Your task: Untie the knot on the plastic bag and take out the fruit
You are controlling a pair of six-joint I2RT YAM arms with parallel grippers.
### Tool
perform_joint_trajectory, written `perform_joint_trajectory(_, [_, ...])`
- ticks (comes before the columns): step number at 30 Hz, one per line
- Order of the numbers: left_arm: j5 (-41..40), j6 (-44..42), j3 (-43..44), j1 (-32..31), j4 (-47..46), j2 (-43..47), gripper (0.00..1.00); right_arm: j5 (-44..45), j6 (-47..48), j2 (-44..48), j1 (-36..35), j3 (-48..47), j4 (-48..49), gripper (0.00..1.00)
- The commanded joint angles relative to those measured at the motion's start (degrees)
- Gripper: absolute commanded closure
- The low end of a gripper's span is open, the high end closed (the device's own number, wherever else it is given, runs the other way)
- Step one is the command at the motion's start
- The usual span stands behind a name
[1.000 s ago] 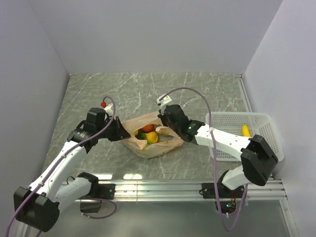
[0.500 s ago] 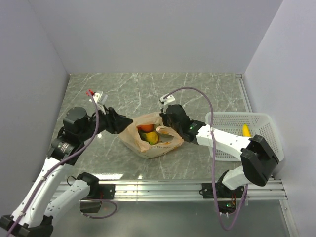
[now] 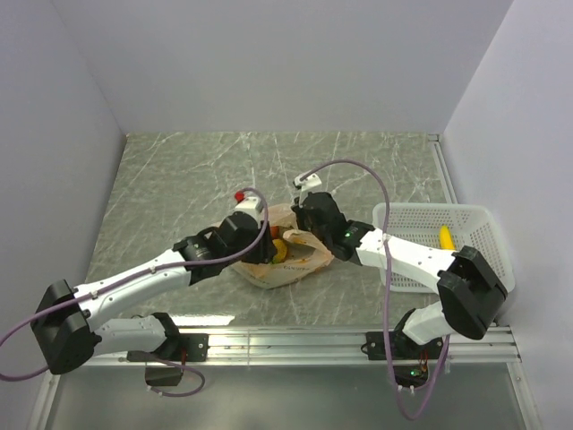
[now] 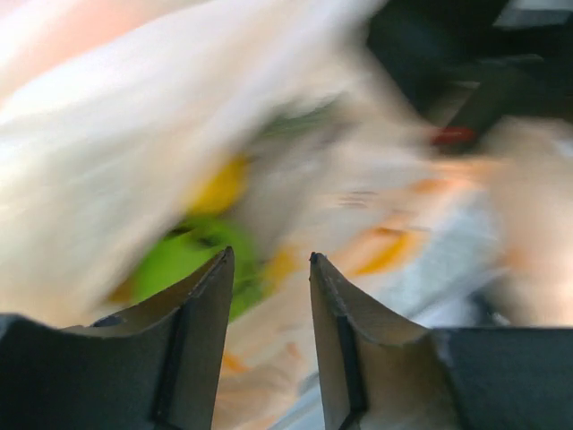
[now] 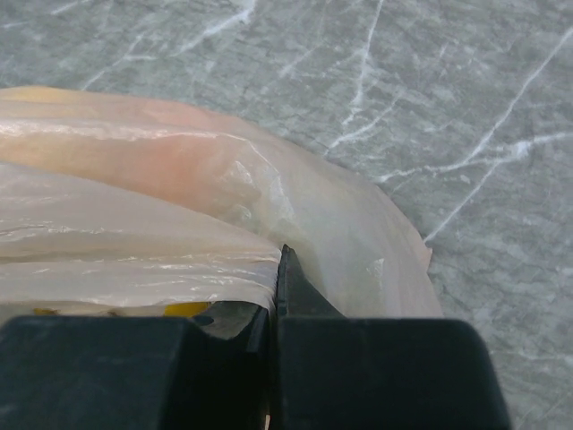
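— While the left gripper (image 4: 269,269) hangs just over the plastic bag (image 3: 300,262), fingers parted and nothing between them, how much would you say is done?
— The first half, I judge. I can find no knot anywhere. The bag's mouth gapes, and the fruit (image 3: 278,249) shows inside it, mid-table.
— So the taking-out is left?
— Most of it. A round green piece (image 4: 192,260) and a yellow lump (image 4: 219,188) lie in the bag, blurred in the left wrist view.
— And the right gripper (image 5: 276,287)?
— Clamped tight on a fold of the bag's far rim, a thin, crinkly peach film, translucent and glossy.
— Further off?
— A rigid white mesh basket (image 3: 430,209) to the right holds one long yellow piece (image 3: 445,236). Beyond that is the table (image 3: 224,161), smooth grey-green and veined like marble.
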State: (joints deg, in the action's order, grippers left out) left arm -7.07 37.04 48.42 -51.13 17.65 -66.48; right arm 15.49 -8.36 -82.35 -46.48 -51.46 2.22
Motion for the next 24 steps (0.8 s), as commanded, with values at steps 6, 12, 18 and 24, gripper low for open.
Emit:
perform_joint_trajectory(6, [-4.72, 15.43, -13.17, -0.02, 3.36, 9.69, 0.41, 2.8, -10.17, 0.17, 5.87, 2.77, 1.47, 1.0])
perform_joint_trajectory(12, [-0.23, 14.82, -17.75, -0.02, -1.12, 7.42, 0.12, -0.28, -15.45, -3.69, 8.68, 2.51, 2.18, 0.89])
perform_joint_trajectory(18, [3.91, 11.39, -15.82, -0.02, -5.43, 1.53, 0.06, -1.86, -11.51, 3.49, 7.81, 1.63, -1.15, 0.46])
perform_joint_trajectory(24, [2.68, 11.65, -15.64, -0.02, -6.84, 2.58, 0.08, 4.26, -2.29, 16.68, -0.33, -4.95, -12.75, 0.36])
